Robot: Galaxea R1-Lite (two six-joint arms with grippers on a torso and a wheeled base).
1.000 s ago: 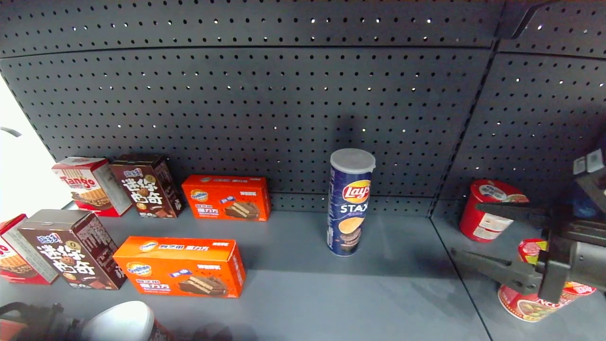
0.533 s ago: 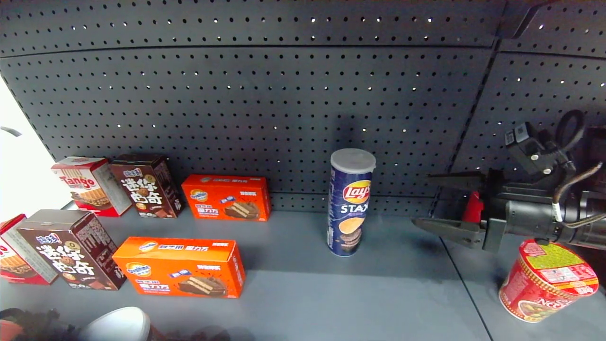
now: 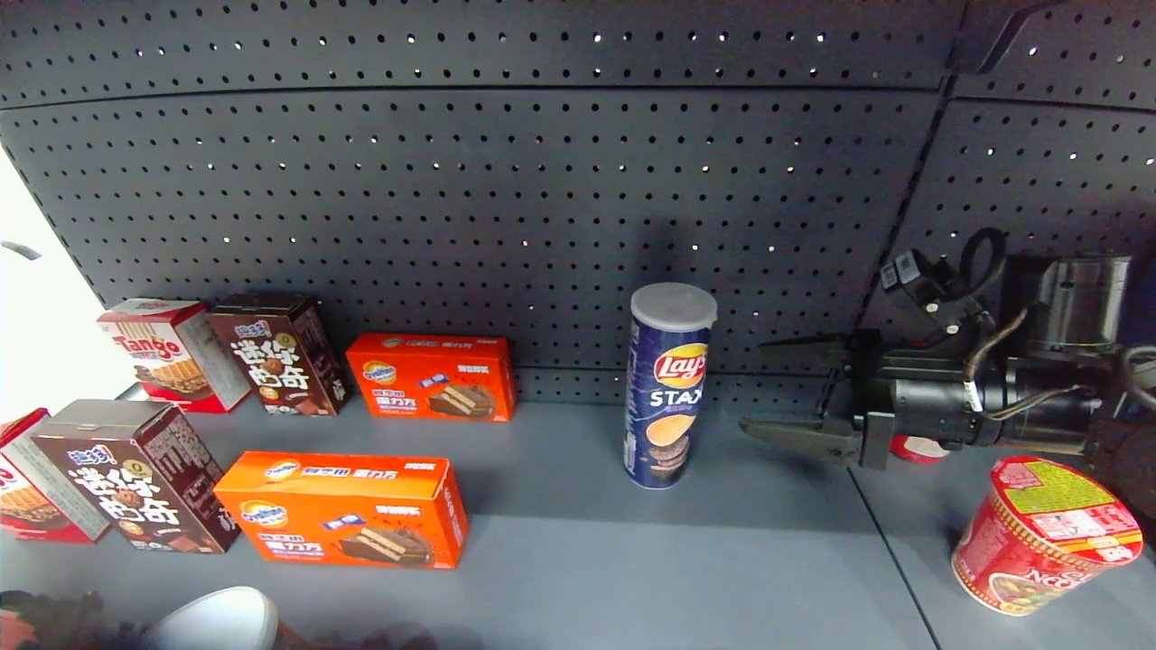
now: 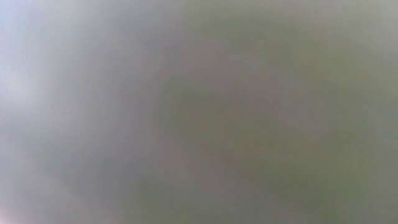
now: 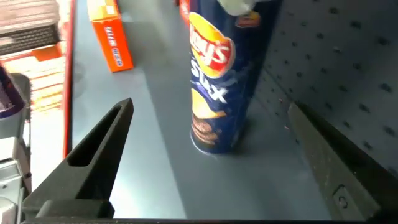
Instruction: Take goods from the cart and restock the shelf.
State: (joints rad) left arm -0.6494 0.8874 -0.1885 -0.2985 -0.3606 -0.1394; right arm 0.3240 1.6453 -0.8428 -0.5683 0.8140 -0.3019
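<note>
A tall blue chip can [image 3: 670, 388] with a clear lid stands upright on the grey shelf [image 3: 578, 560], near the pegboard back. My right gripper [image 3: 760, 388] hangs open just right of the can, level with its middle and pointing at it, apart from it. In the right wrist view the can [image 5: 214, 93] stands beyond the open gripper [image 5: 210, 107], framed by its two fingers [image 5: 99, 162]. A white rounded lid [image 3: 217, 621] shows at the bottom left next to a dark part of my left arm [image 3: 41, 618].
Orange boxes [image 3: 433, 375] [image 3: 348, 507], brown boxes [image 3: 280, 352] [image 3: 135, 474] and red wafer boxes [image 3: 172, 352] [image 3: 27, 492] fill the shelf's left. A red noodle cup [image 3: 1039, 533] sits front right; another [image 3: 912, 448] hides behind the right arm. Bare shelf lies around the can.
My right gripper has moved left from beside the front noodle cup, closer to the chip can, staying open. The white lid at the bottom left has sunk lower.
</note>
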